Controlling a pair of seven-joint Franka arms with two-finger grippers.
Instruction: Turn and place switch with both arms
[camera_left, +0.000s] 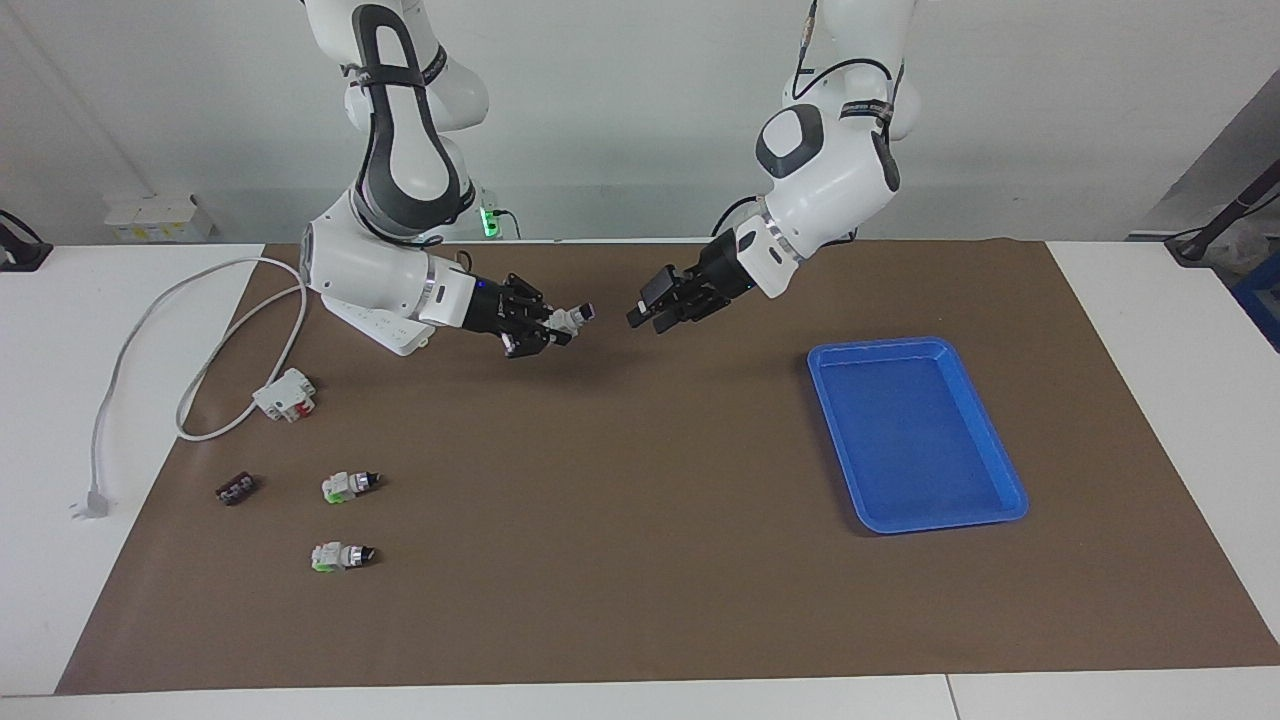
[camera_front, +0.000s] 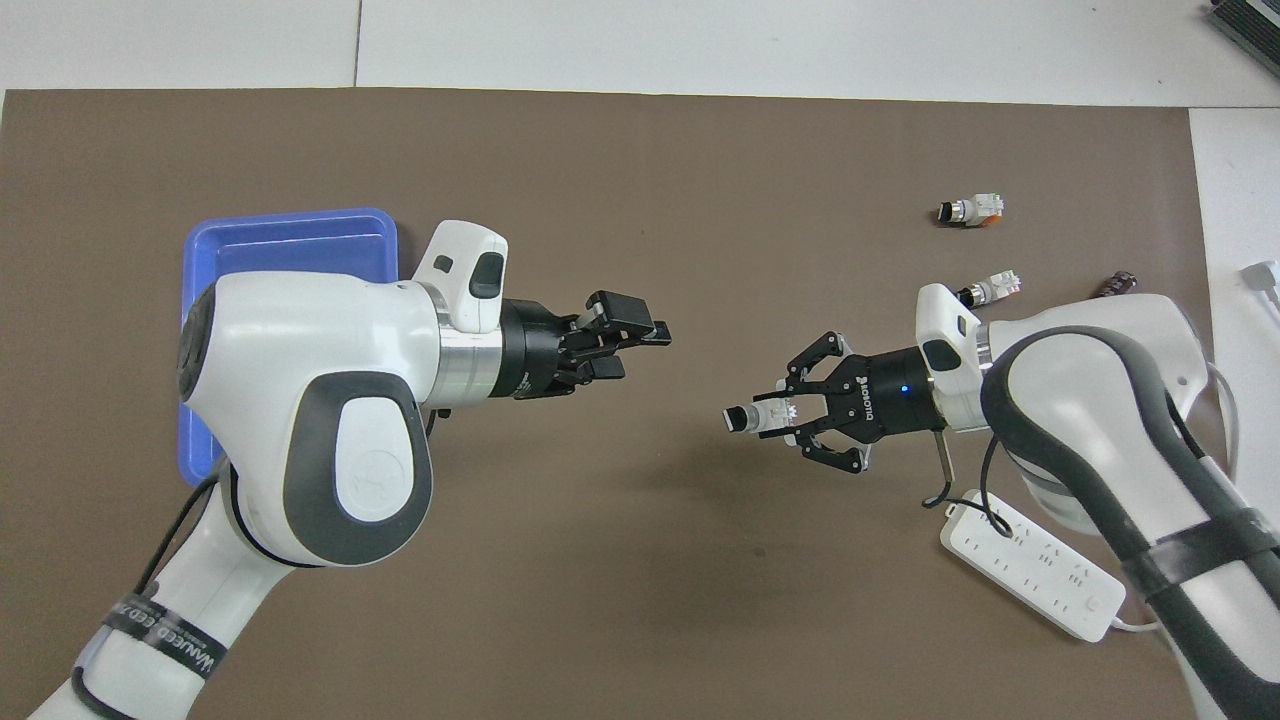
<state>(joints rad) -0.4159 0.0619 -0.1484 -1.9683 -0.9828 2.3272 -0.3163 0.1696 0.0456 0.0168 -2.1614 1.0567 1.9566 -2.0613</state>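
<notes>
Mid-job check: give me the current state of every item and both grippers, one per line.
right gripper: shut on switch, over mat
held switch: in air, knob tip toward left gripper
left gripper: open, apart from held switch
two spare switches: lying on mat
blue tray: empty
power strip: on mat

In the overhead view the left arm (camera_front: 300, 420) hides most of the blue tray (camera_front: 290, 230). At right, the right arm (camera_front: 1100, 400) covers part of the power strip (camera_front: 1040, 580), and the small black piece (camera_front: 1118, 285) is half hidden.
</notes>
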